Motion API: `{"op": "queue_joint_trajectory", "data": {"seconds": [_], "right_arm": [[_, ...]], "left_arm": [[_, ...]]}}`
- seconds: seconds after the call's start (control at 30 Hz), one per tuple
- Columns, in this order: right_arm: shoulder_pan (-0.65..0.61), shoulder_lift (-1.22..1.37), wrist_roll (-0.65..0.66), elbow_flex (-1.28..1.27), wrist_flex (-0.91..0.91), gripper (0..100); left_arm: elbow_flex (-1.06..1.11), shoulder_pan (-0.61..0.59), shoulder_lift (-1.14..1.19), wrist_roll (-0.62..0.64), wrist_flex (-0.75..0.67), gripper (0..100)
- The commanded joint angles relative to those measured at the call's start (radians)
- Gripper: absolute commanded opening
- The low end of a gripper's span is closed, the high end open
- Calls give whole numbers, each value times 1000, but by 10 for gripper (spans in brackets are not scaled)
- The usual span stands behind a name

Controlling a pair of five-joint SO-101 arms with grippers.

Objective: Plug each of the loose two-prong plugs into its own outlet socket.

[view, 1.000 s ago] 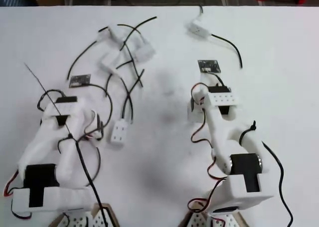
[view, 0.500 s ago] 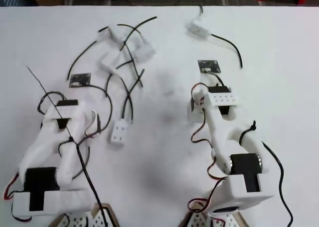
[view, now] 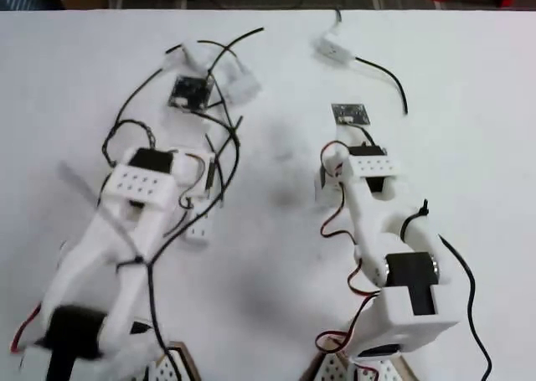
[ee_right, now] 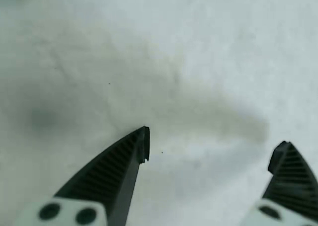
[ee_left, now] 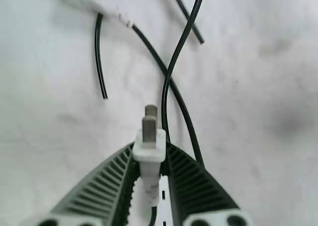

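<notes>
Left claw point(ee_left: 149, 155) is clenched on the small white two-prong plug point(ee_left: 148, 134), prongs poking out over the white bench point(view: 276, 255), and that arm's just swung up toward the white plastic outlet sockets point(view: 241, 85), so insertion's probably next; right claw point(ee_right: 212, 145) hangs released.

Plug point(ee_left: 149, 141) sits between left gripper point(ee_left: 149, 154) fingers, prongs outward; cables point(ee_left: 171, 77) on table point(ee_left: 258, 112) beyond; socket block point(view: 198, 225) just beside left arm point(view: 126, 222).

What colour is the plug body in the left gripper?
White plug, clearest in the left wrist view.
</notes>
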State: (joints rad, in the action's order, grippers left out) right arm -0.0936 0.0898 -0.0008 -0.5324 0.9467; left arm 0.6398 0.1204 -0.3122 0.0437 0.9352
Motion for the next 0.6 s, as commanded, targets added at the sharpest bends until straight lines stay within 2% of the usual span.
{"op": "queue_joint_trajectory", "data": {"seconds": [0.0, 0.13, 0.4, 0.57], "right_arm": [[4, -2, -2, 35, -10, 376], [2, -2, -2, 35, -10, 376], [2, -2, -2, 35, -10, 376], [2, -2, -2, 35, -10, 376]], "left_arm": [[5, 12, -231, 2, -38, 22], [176, 18, -484, 2, -186, 22], [647, 21, -1070, -3, -707, 23], [816, 13, -1334, -2, -842, 23]]}}
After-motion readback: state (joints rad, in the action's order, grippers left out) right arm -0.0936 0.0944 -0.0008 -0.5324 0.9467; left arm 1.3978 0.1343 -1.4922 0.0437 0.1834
